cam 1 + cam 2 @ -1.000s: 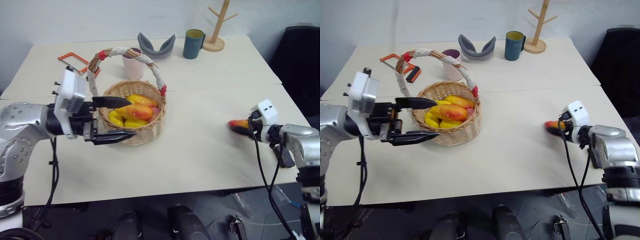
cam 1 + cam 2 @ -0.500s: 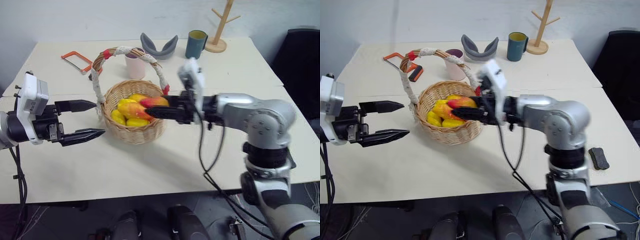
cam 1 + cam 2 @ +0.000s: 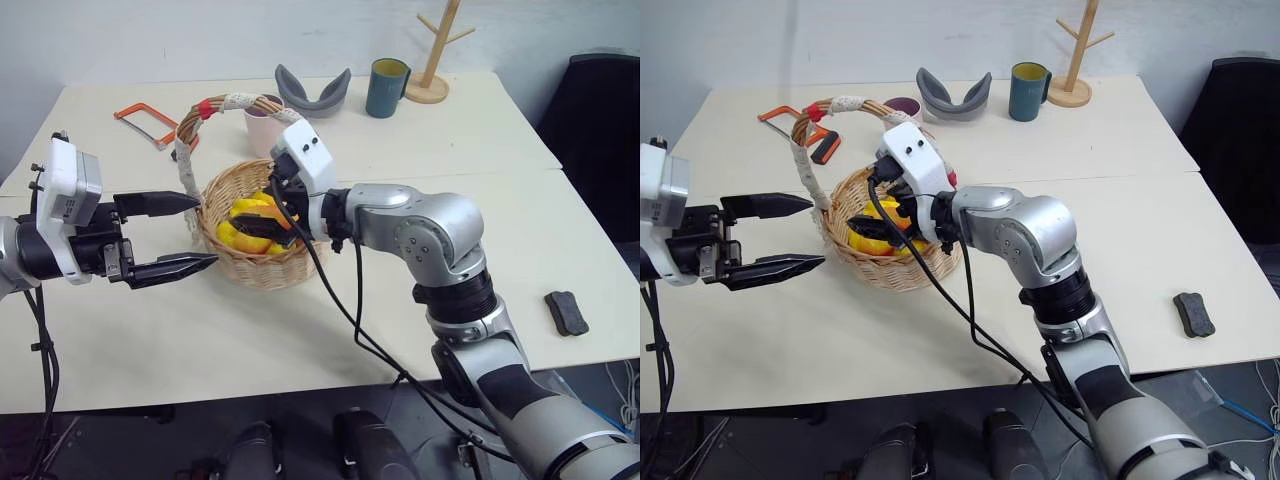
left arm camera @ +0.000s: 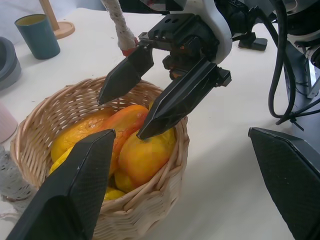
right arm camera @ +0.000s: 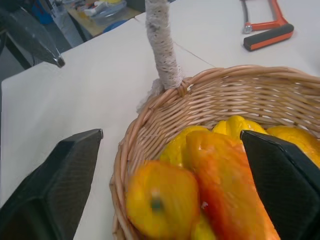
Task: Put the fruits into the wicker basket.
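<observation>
Wicker basket (image 3: 262, 262) on desk (image 3: 480, 170), filled with toy fruits (image 4: 130, 145). Right claw (image 4: 155, 100) released, empty, poised over fruits. Left claw (image 3: 185, 234) released, empty, beside basket.

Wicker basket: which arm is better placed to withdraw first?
Right. The right gripper has open fingers directly over the fruits inside the round tan wicker basket; the left gripper hovers open beside it.

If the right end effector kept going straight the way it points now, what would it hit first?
Most likely the fruits piled in the wicker basket: the right end effector hangs open just over them, angled slightly down. Depth is unclear; it may reach the far rim instead.
</observation>
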